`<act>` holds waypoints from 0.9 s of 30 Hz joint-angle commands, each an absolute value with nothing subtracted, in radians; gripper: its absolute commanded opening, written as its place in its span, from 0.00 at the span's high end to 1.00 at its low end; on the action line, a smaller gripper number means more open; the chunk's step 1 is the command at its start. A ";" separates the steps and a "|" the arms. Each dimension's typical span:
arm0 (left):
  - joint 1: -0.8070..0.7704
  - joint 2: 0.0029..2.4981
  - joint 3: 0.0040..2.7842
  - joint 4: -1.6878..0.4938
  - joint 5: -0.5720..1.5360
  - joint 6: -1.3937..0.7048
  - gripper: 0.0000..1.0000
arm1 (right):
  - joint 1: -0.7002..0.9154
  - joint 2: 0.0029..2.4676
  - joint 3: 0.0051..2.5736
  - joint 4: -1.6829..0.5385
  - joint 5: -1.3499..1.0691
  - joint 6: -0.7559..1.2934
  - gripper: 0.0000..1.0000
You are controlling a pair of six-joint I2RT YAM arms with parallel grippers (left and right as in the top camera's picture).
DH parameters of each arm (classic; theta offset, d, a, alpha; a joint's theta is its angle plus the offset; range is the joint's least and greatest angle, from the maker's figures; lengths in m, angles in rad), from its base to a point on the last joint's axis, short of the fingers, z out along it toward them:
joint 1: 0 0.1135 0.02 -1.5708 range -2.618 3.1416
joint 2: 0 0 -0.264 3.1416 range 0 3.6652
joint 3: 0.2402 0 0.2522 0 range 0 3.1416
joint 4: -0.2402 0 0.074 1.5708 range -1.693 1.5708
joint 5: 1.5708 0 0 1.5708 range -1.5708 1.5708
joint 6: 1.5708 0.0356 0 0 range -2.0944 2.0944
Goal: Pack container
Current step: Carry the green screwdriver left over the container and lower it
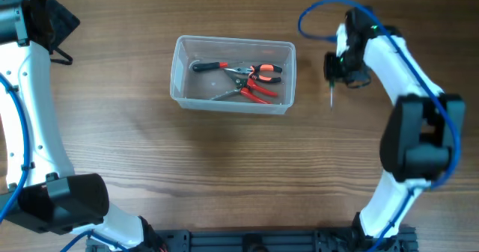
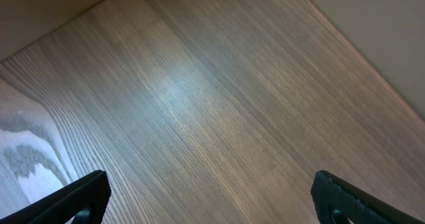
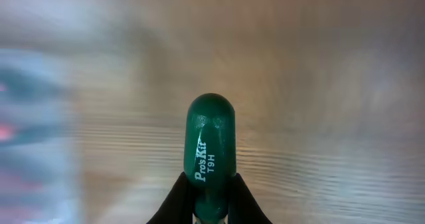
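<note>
The clear plastic container (image 1: 233,40) stands at the table's upper middle. In it lie red-handled pliers (image 1: 263,73), red-handled cutters (image 1: 253,93) and a black-and-red-handled screwdriver (image 1: 209,66). My right gripper (image 1: 340,66) is just right of the container, above the table. It is shut on a green-handled screwdriver (image 3: 210,137), whose thin shaft (image 1: 331,99) points toward the front edge. The jaws (image 3: 210,192) pinch the handle's lower part. My left gripper (image 1: 58,24) is at the far left back, open and empty over bare wood (image 2: 209,187).
The wooden table (image 1: 224,170) spreads around the container. The left arm's base (image 1: 60,203) and the right arm's base (image 1: 389,207) stand at the front corners. A blurred pale shape (image 3: 33,117) fills the left of the right wrist view.
</note>
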State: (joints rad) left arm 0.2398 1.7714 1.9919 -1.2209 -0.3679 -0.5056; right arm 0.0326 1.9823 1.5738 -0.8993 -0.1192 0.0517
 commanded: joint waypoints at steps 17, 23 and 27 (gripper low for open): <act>0.245 1.767 2.001 -1.221 -0.366 -0.501 0.00 | 0.496 1.860 1.664 -0.781 -0.427 -0.969 0.96; 0.245 1.767 2.001 -1.221 -0.366 -0.501 0.00 | 0.535 2.043 1.664 -0.741 -0.426 -1.149 0.96; 0.245 1.767 2.001 -1.221 -0.366 -0.501 0.00 | 0.544 2.140 1.664 -0.681 -0.416 -1.160 0.96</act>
